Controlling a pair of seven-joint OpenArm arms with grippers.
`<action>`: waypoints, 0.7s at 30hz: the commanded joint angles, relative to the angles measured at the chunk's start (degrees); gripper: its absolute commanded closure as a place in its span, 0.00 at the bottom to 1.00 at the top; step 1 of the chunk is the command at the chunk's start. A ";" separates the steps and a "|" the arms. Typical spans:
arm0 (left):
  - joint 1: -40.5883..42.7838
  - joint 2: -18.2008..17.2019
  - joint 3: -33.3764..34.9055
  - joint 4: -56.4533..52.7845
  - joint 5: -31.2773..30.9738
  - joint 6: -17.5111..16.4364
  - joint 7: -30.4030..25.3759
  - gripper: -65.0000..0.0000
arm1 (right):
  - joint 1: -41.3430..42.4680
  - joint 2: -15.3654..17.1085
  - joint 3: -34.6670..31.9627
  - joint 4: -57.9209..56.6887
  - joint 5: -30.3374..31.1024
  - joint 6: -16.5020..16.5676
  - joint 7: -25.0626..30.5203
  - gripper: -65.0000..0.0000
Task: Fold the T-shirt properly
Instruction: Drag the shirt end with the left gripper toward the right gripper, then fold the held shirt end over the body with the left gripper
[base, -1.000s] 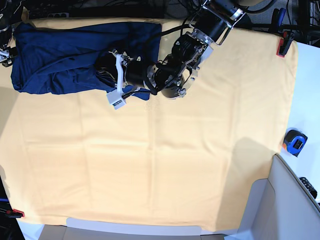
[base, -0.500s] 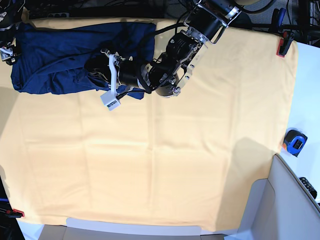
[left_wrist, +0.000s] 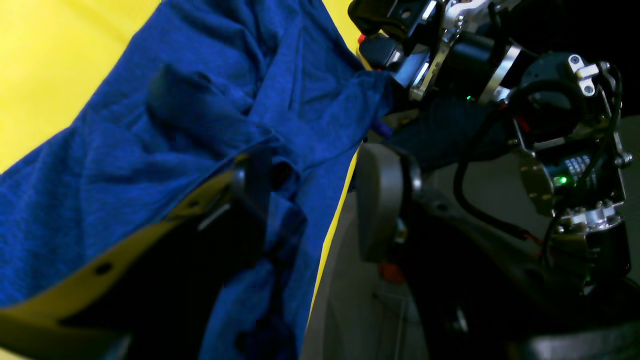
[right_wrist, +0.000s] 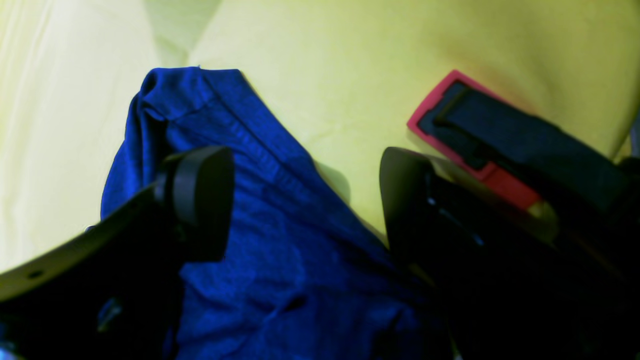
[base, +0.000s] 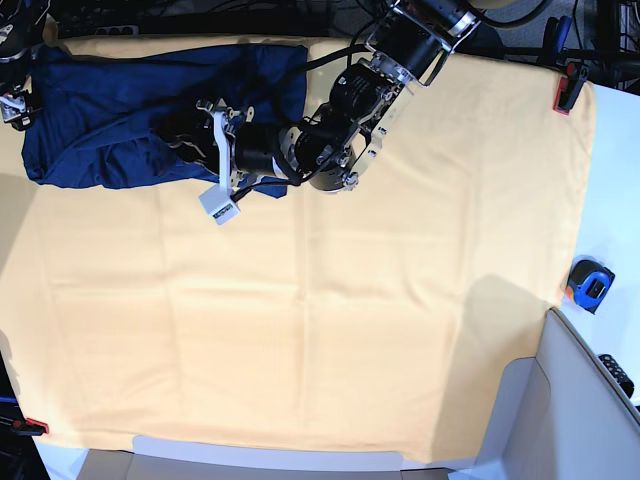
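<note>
Base view: the left end effector (base: 195, 135), clamped a few seconds ago, is now seen parted with the T-shirt (base: 110, 115) released beneath it, folded sleeve laid, while the right end effector (right_wrist: 305, 200) is held open over its far corner.

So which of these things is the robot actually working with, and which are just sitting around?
Part of the job:
- T-shirt, bunched at the far left of the cloth
- left gripper, jaws apart over the shirt
- right gripper, jaws apart over the shirt's edge

Just lying about:
- yellow-orange table cloth
- red clamp at the cloth's corner
- tape measure off the cloth
</note>
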 joint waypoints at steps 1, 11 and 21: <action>-0.90 0.82 -0.03 0.90 -1.54 -0.46 -0.88 0.58 | -0.07 1.08 0.40 0.83 0.18 0.44 1.12 0.32; -1.08 -4.01 -4.96 3.36 -1.36 6.75 0.44 1.00 | 0.02 1.08 0.40 0.83 0.18 0.44 1.12 0.32; 1.91 -8.32 -0.56 3.54 -1.27 14.58 0.26 1.00 | 0.02 1.08 0.40 0.83 0.10 0.44 1.12 0.32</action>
